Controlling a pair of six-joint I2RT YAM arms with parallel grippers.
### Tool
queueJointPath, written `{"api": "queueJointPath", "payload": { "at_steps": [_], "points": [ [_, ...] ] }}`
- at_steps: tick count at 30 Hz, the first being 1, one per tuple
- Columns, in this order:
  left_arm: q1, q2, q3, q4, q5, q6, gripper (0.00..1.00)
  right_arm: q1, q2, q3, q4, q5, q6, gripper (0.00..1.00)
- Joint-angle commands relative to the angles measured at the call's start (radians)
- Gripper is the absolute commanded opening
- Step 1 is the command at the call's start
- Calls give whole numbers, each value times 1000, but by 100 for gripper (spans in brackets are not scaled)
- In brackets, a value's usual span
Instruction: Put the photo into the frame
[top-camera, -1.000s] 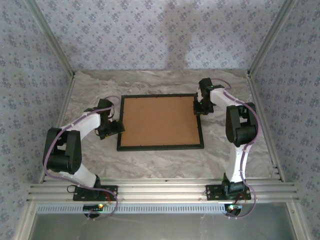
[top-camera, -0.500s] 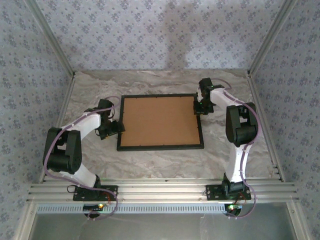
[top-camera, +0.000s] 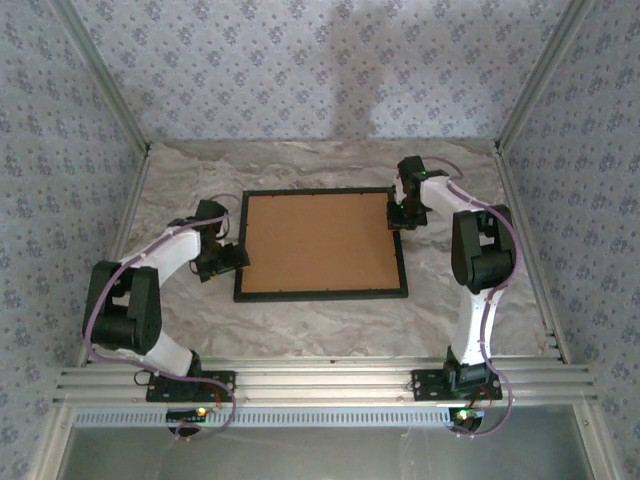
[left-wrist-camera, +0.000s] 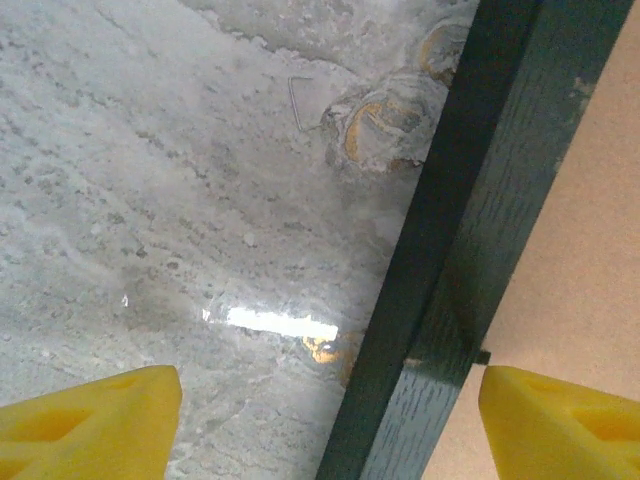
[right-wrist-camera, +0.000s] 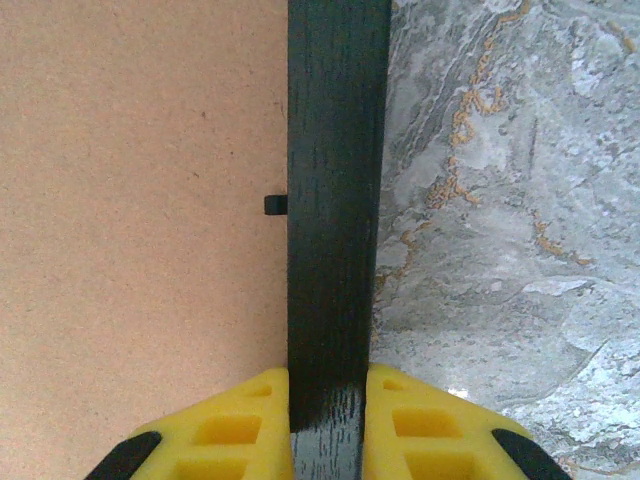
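Right wrist: right pincer (right-wrist-camera: 327, 400) clenched on the frame (right-wrist-camera: 338, 200) edge; left pincer (left-wrist-camera: 330, 420) released, straddling the opposite edge.

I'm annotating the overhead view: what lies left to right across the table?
left gripper → left edge of the frame → backing board → right gripper, jaws shut on the frame's right edge

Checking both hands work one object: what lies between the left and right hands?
In the top view, the frame with its brown backing board spans the stretch between the left hand and the right hand.
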Motion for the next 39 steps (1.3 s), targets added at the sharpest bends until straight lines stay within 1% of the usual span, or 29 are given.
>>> {"api": "queueJointPath", "payload": {
  "at_steps": [1, 11, 16, 25, 31, 36, 39],
  "points": [
    [-3, -43, 17, -53, -13, -4, 79, 8, 20, 6, -33, -24, -1, 18],
    [-2, -21, -1, -43, -18, -3, 79, 10, 25, 0, -28, -26, -1, 18],
    [-2, 21, -14, 11, -11, -9, 79, 10, 25, -6, -22, -28, -1, 18],
    [-2, 142, -45, 87, 3, -9, 78, 11, 19, -16, -21, -29, 1, 18],
    [-5, 114, -56, 63, 4, -9, 78, 8, 19, -19, -18, -32, -1, 18],
    [-3, 16, -11, 47, 12, -22, 79, 5, 23, 10, -33, -23, -13, 18],
    [5, -32, 0, 85, 52, -37, 82, -3, 27, 44, -38, -24, -31, 19]
  ]
}}
